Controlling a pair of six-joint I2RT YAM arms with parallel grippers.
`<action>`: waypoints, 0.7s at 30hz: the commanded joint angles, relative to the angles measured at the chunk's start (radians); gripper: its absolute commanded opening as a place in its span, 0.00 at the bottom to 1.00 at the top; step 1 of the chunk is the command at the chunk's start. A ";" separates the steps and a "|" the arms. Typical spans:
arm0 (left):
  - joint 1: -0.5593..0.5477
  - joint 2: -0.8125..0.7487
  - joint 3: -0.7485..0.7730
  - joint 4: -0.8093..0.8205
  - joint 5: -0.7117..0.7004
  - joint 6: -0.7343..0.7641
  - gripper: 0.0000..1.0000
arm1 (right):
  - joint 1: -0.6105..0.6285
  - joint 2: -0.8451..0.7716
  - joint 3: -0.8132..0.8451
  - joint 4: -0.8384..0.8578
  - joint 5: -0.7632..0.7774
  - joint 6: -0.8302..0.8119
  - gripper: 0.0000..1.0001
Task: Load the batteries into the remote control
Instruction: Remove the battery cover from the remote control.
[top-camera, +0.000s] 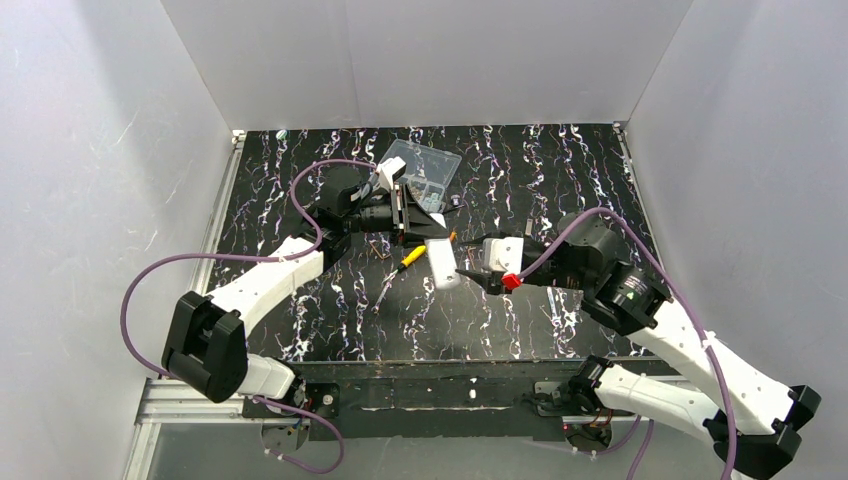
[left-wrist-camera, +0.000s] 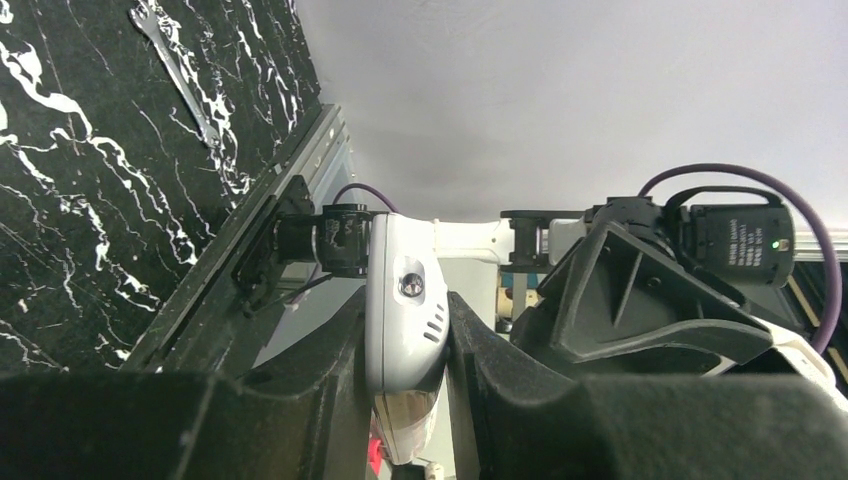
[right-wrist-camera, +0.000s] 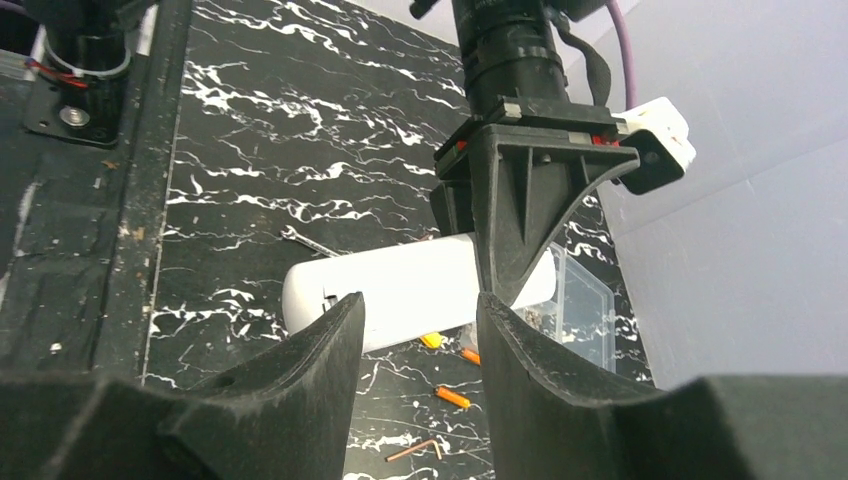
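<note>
Left gripper (left-wrist-camera: 405, 300) clamps the slim white oblong plastic remote control (left-wrist-camera: 404, 320). The remote's button face is hidden. Its long axis lies across the left fingers, broadside to the right gripper (right-wrist-camera: 420, 310), whose jaws stand parted just before it. Two small orange cylindrical batteries (right-wrist-camera: 452, 398) lie on the table beyond.

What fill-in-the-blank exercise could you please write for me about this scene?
1. The left gripper is shut on the white ___.
2. The right gripper is ___ and holds nothing.
3. The orange batteries lie on the black ___.
Missing words: remote; open; table.
</note>
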 joint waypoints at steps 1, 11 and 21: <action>0.000 -0.030 0.014 -0.020 0.058 0.072 0.00 | -0.038 -0.008 0.058 -0.041 -0.139 0.006 0.53; 0.001 -0.038 0.007 -0.025 0.038 0.093 0.00 | -0.126 0.032 0.069 -0.070 -0.300 0.015 0.54; 0.001 -0.033 -0.010 0.001 0.009 0.080 0.00 | -0.126 0.081 0.067 -0.083 -0.341 -0.029 0.53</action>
